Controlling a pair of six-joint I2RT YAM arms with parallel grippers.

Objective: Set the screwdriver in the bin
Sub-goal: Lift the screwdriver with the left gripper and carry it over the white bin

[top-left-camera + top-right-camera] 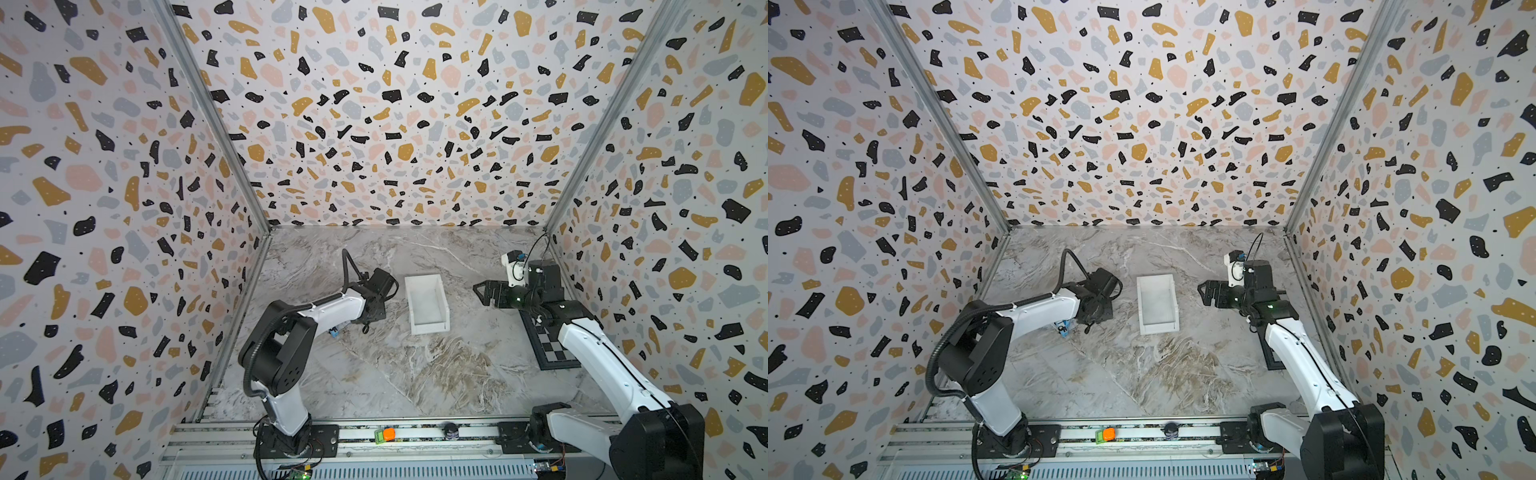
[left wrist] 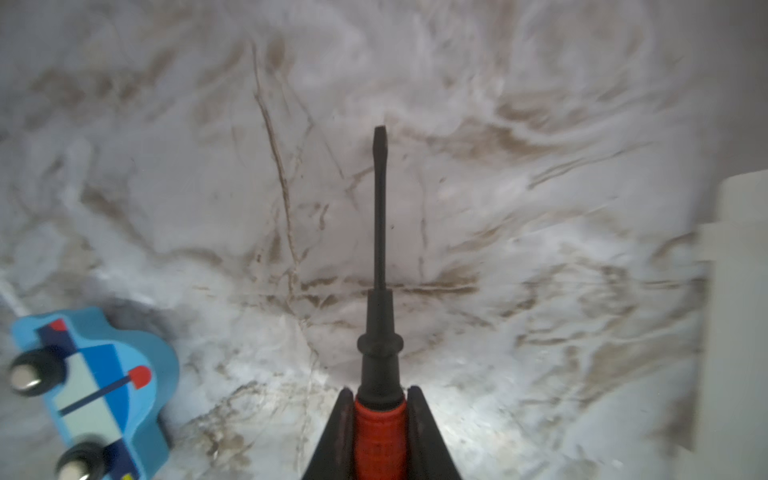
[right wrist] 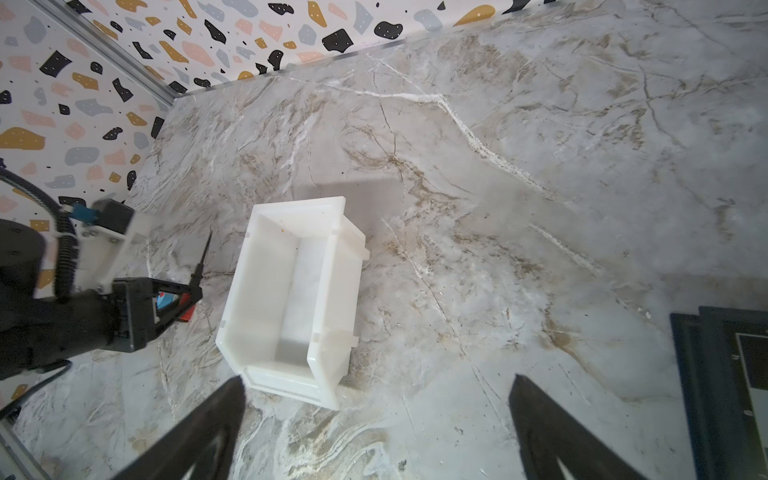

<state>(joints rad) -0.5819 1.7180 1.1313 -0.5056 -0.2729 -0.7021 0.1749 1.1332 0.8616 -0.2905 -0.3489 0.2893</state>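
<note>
There, left claw (image 2: 380, 392) beside the bin (image 3: 266, 286), tight around the screwdriver (image 2: 379, 249) handle; right claw (image 3: 378, 379) agape.

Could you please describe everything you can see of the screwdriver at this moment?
The screwdriver is small, with a ribbed orange-red handle that looks plastic, a black flanged collar and a thin black shaft ending in a flat tip. The left gripper is shut on the handle, so the shaft sticks straight out past its fingertips. It is beside the white bin, outside it. Only the gripper visibly touches it; whether it is clear of the marble table is hard to tell.
</note>
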